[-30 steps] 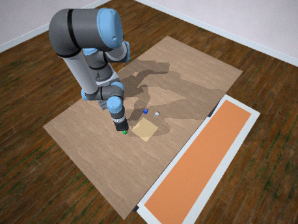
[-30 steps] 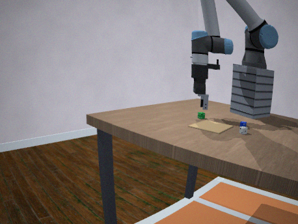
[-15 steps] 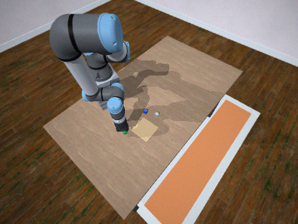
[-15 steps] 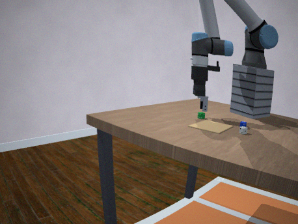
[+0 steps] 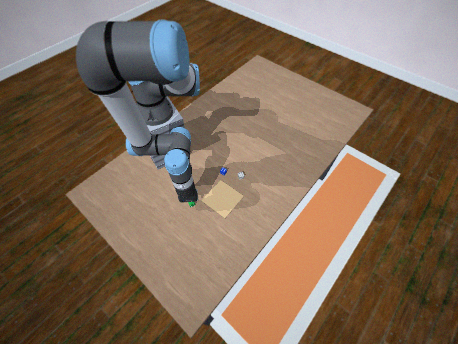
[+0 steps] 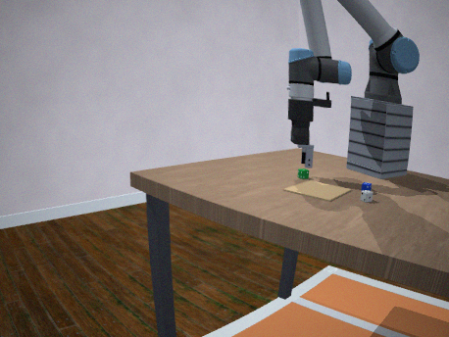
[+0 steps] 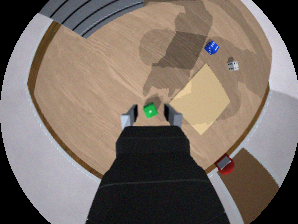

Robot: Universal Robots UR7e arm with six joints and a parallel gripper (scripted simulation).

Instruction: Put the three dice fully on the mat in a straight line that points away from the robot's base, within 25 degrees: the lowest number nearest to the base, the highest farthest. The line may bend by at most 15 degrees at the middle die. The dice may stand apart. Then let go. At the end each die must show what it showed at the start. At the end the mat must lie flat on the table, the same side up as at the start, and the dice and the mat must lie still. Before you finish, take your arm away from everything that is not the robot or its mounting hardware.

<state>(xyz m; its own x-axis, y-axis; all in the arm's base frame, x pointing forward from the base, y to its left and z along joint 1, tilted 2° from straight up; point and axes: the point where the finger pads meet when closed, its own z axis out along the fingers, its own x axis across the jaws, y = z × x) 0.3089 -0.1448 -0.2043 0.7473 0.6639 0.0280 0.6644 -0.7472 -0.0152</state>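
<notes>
Above the green cubic die point(image 5: 191, 204) point(image 6: 303, 173) point(image 7: 150, 110), the black two-finger gripper point(image 5: 189, 201) point(image 6: 307, 156) point(image 7: 150, 109) hangs wide open, empty, fingers straddling it, presumably for a grasp; in the wrist view, the square yellow mat point(image 5: 223, 199) point(image 6: 318, 190) point(image 7: 202, 100) lies at three o'clock, dieless.
</notes>
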